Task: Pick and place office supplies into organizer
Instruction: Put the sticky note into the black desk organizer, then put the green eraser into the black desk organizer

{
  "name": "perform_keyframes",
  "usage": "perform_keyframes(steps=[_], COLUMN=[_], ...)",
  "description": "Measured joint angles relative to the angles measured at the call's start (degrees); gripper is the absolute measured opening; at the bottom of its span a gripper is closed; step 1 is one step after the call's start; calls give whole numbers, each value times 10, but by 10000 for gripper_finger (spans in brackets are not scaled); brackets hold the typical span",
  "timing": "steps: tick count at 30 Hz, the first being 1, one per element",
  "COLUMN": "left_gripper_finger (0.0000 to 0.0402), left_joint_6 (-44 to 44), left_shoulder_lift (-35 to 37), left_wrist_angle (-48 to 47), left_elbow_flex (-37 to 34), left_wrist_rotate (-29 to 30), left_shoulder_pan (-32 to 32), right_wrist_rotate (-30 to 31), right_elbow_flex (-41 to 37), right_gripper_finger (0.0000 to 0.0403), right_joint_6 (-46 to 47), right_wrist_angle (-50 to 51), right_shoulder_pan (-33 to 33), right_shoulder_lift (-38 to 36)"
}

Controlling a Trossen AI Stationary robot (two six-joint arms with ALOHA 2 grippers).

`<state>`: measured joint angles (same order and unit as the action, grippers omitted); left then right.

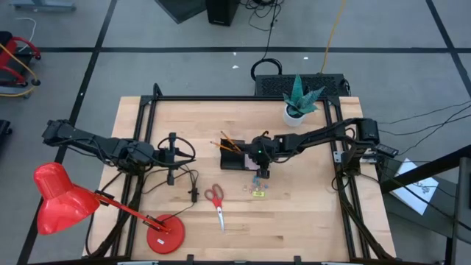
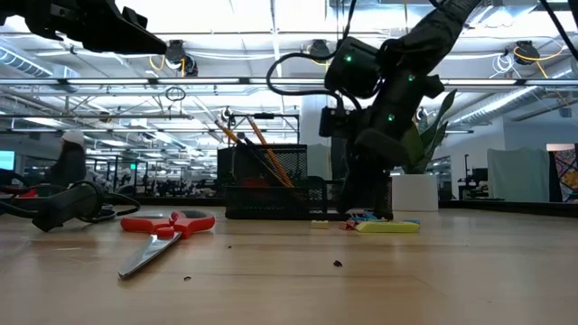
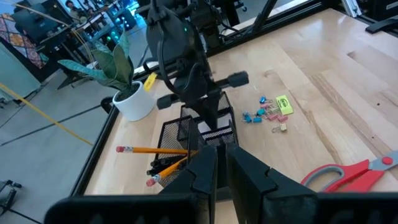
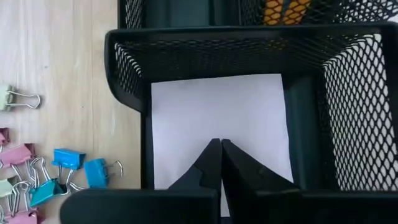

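Hovering over organizer (image 4: 217, 43) mid-bench, right gripper (image 4: 221, 144) pinched shut, empty, above white pad; clips (image 4: 59, 174) beside next, needs reopening. Left gripper (image 1: 171, 156) narrow, idle near left edge.

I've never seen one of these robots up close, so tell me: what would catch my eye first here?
Probably the big red desk lamp at the table's near left corner. Next, the right claw, pinched shut, is down in the black mesh organizer at mid-table, where orange pencils stick up. Red-handled scissors lie flat in front, with a scatter of small coloured binder clips beside the organizer, and a potted plant stands at the far edge.
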<state>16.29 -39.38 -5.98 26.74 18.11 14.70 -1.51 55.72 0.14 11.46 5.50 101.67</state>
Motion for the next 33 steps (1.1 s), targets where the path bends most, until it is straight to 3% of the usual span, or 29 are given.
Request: perform_keyframes(steps=[10, 13, 18, 22, 29, 33], left_gripper_finger=[44, 44, 44, 44, 44, 44], left_joint_6=[0, 0, -1, -1, -1, 0], left_shoulder_lift=[0, 0, 0, 0, 0, 0], left_wrist_angle=[-2, -3, -3, -4, -4, -4], left_elbow_flex=[0, 0, 0, 0, 0, 0], left_wrist_rotate=[0, 0, 0, 0, 0, 0], left_shoulder_pan=[0, 0, 0, 0, 0, 0], right_wrist_rotate=[0, 4, 61, 59, 59, 59], right_elbow_flex=[-2, -2, -2, -2, -27, -71], right_gripper_finger=[15, 44, 109, 154, 186, 185], right_joint_6=[27, 36, 48, 83, 52, 96], right_wrist_angle=[13, 17, 23, 17, -78, -156], right_shoulder_pan=[-13, -21, -43, -68, -155, -196], right_shoulder_lift=[-82, -114, -169, -207, -217, -205])
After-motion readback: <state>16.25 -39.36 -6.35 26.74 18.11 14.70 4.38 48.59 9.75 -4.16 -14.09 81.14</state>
